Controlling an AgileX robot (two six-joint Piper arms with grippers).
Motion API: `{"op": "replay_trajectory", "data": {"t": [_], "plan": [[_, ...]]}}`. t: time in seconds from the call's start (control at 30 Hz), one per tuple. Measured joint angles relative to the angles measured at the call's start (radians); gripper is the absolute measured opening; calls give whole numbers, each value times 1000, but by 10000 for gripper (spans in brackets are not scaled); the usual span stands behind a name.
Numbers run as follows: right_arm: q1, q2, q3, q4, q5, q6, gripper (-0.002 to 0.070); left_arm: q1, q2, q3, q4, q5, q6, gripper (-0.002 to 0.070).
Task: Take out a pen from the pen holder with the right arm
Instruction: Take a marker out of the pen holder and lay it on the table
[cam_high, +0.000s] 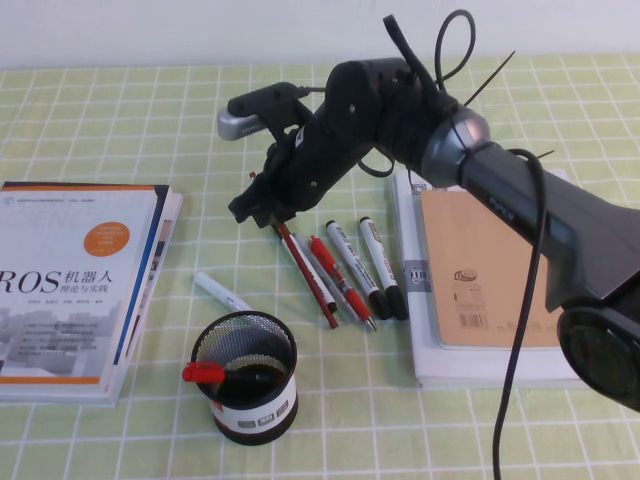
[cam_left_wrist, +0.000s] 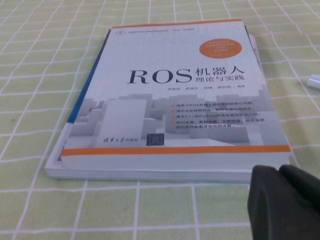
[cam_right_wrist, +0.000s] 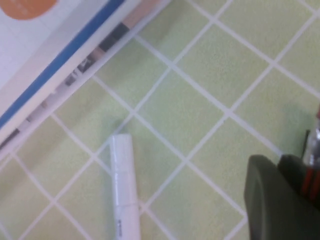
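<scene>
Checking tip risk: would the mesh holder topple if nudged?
Likely light: holder is open mesh, nearly empty, one marker leaning in it. Its wide base may resist tipping. Right gripper holds a red pen beyond it; left gripper hangs by the book.

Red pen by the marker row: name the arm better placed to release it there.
Right. The right gripper is shut on the red pen at its far end, and the pen slants down beside the markers. The left gripper hangs by the ROS book.

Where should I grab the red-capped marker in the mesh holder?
By its red cap, jutting over the pen holder's left rim, from above; the body lies inside. The right tool grips a red pen; left tool by the ROS book.
</scene>
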Motion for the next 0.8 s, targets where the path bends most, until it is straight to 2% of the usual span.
{"op": "replay_trajectory", "data": {"t": [0.2, 0.6, 0.8], "plan": [[0, 33, 0, -4, -9, 0, 5, 0, 0, 0, 0, 0, 0, -6], [0, 43, 0, 32, -63, 0, 166, 0, 0, 0, 0, 0, 0, -6], [0, 43, 0, 29, -67, 0, 200, 0, 0, 0, 0, 0, 0, -6]]}}
